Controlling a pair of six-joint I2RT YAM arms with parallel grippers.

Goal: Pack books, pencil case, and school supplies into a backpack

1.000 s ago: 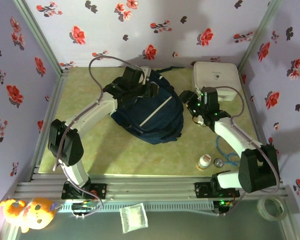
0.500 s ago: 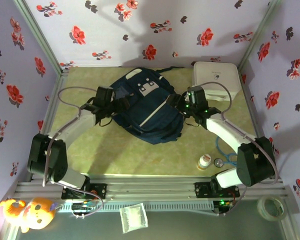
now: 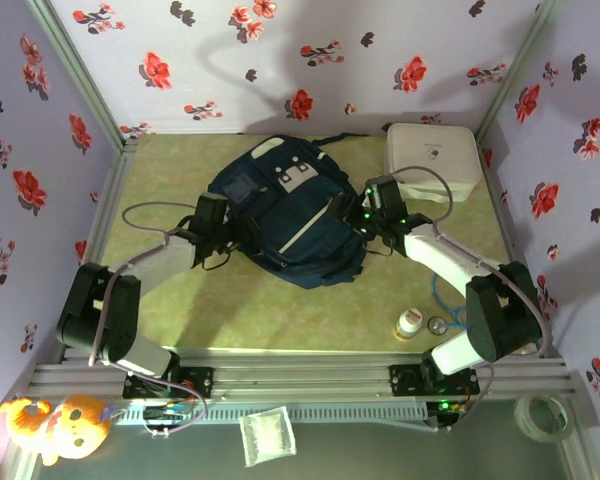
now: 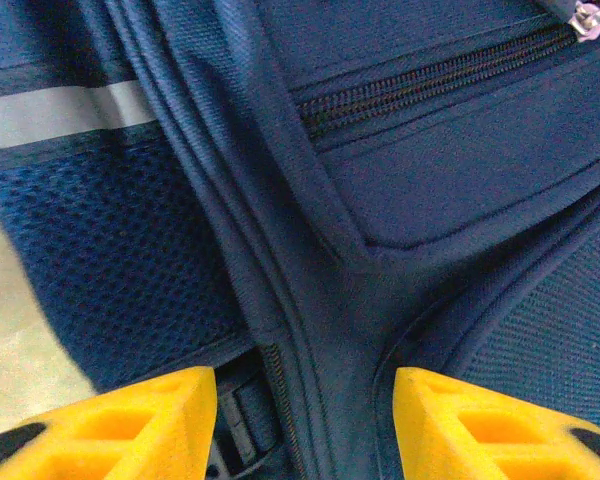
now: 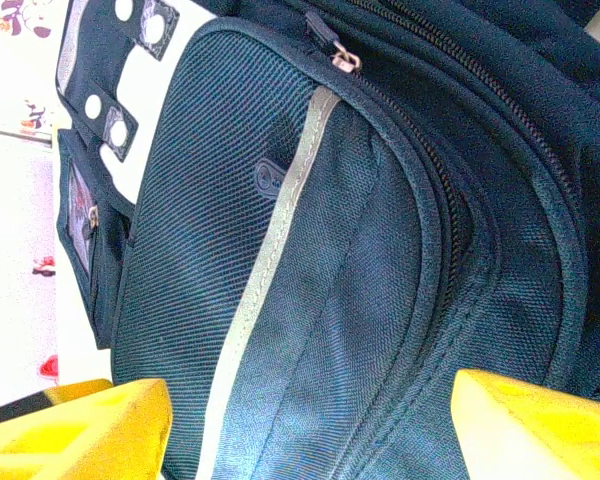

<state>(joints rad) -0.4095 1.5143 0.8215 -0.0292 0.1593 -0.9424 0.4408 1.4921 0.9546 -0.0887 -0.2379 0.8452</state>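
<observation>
On the table (image 3: 280, 310) your left pincer (image 4: 305, 400) stands half open, with a seam of the backpack (image 3: 285, 215) between its fingers. Your right pincer (image 5: 310, 420) is wide open at the backpack's other side and holds nothing. The backpack lies mid-table.

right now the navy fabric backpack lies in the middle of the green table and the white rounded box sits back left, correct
No: the white rounded box sits back right, as the top external view shows. The navy fabric backpack does lie in the middle of the green table.
</observation>
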